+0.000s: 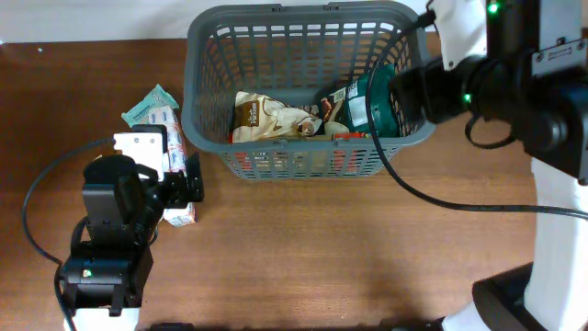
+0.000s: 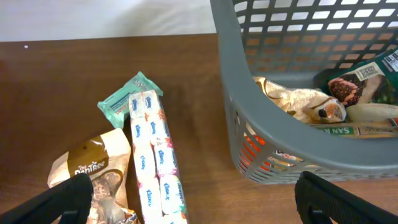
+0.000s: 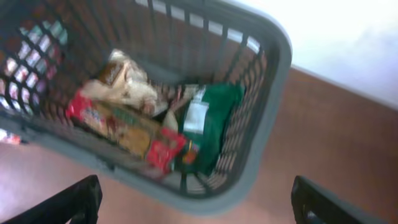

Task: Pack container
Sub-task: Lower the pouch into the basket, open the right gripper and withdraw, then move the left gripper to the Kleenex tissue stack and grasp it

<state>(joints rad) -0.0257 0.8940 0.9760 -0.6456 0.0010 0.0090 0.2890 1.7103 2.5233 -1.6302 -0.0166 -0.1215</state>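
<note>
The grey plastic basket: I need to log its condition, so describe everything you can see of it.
Large dark grey plastic basket, rectangular with rounded corners, slotted lattice walls and a thick rim. It stands upright on the brown wooden table, toward the far edge, open on top. Inside lie a cream-and-brown bag, a green packet and a red-and-tan box.

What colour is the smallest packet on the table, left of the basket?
The packet is mint green; clearest in the left wrist view.
</note>
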